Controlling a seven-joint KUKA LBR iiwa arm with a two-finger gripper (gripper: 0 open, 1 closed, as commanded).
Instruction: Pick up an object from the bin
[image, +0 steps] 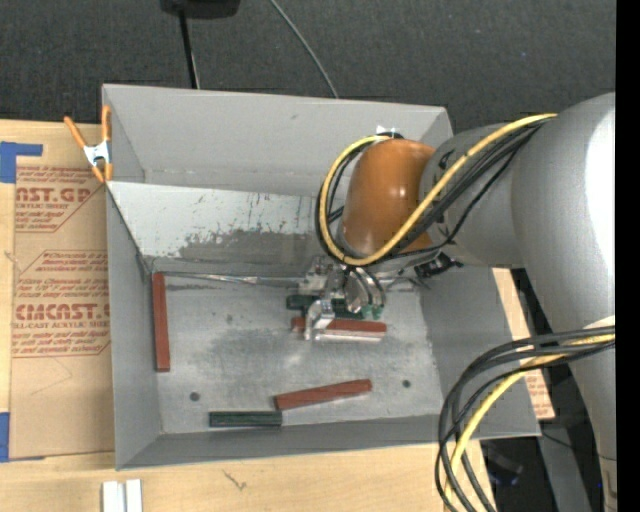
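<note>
1. Bin (250, 140) of grey metal, seen from above in the camera view, with sloping walls and a scuffed floor. The arm (560, 190) comes in from the right, with an orange cover (385, 195) at its wrist and yellow cables (470, 160) looped round it.
2. The gripper (335, 315) is low over the middle of the floor, a little towards the right wall, just below the orange cover.
3. Right at it lies a red-brown stick (355, 327), roughly level across the view, its left end beneath the gripper's metal parts. Whether the stick is gripped cannot be told.
4. Whether the gripper is released or clenched cannot be told either, as its own body hides that.
5. A small dark piece (300, 300) shows just left of the gripper. I cannot tell whether it is loose or part of the tool.
6. A second red-brown stick (322, 394) lies near the front wall, slightly tilted, apart from the gripper. Its left end comes close to a dark green stick (245, 420) lying along the front edge of the floor.
7. A third red-brown stick (160, 322) lies along the foot of the left wall, pointing front to back, well apart from the rest.
</note>
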